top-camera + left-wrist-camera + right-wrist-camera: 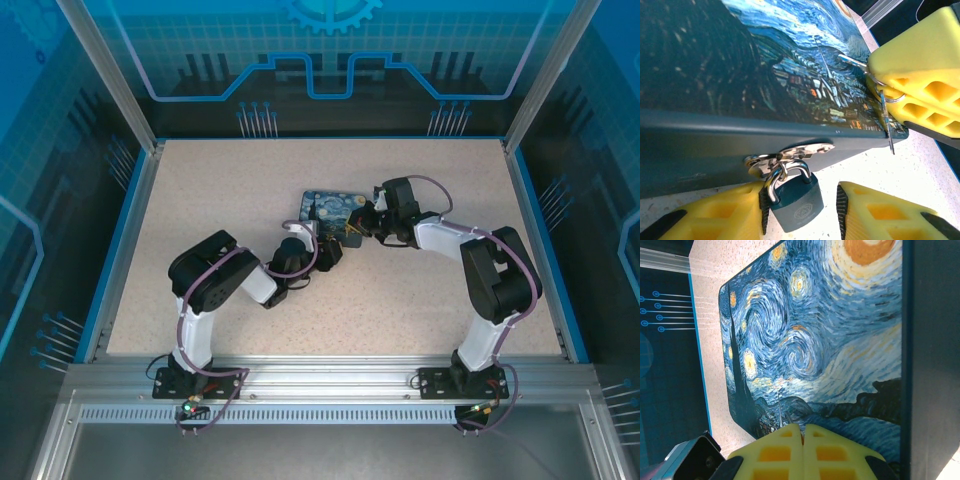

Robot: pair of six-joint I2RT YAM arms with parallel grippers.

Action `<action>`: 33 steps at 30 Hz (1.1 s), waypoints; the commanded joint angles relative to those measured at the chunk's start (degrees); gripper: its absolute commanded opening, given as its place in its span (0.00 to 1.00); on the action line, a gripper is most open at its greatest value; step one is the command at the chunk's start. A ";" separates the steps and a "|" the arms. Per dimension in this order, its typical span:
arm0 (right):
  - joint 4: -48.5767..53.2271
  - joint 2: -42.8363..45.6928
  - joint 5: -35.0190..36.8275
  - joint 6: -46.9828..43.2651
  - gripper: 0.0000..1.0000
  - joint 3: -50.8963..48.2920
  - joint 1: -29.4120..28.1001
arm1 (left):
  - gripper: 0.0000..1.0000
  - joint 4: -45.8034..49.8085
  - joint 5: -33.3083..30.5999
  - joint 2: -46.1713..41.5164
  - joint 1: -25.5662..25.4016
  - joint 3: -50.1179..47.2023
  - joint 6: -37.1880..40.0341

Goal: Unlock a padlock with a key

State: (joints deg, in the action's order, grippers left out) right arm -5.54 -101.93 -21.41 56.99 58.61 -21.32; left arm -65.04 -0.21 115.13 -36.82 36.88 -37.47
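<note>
Your painted box point(328, 212) sits mid-table. In the left wrist view, your left gripper point(801, 220) is spread at 6 o'clock around the padlock point(797, 202) hanging from the box's hasp point(790, 152); at 2 o'clock your right gripper point(885, 75) pinches the key point(885, 117).

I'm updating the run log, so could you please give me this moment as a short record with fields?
box: painting-print lid, on the table
padlock: hanging by its shackle from the hasp on the box's front
key: pinched in the right gripper over the box's lid, not in the padlock
left gripper: open, straddling the padlock
right gripper: shut, holding the key
</note>
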 commanded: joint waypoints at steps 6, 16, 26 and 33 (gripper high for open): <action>0.88 -1.82 0.52 0.51 0.00 0.97 -0.10 | 0.39 -4.24 0.97 -0.77 -1.38 0.13 -0.77; 0.79 -1.98 0.47 0.55 0.00 0.98 -0.12 | 0.50 -5.84 0.73 0.33 -1.90 0.32 -1.80; 1.10 -2.33 0.47 0.42 0.00 1.51 -0.04 | 0.59 -8.49 1.96 1.07 -1.66 0.22 -3.91; 1.41 -2.38 0.38 0.22 0.00 1.77 0.06 | 0.55 -9.20 3.34 -1.16 -1.59 -1.36 -4.54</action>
State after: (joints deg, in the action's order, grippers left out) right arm -5.58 -102.56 -21.39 56.99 59.37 -21.32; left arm -69.78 0.30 115.90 -38.04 36.25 -41.54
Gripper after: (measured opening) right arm 0.063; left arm 0.555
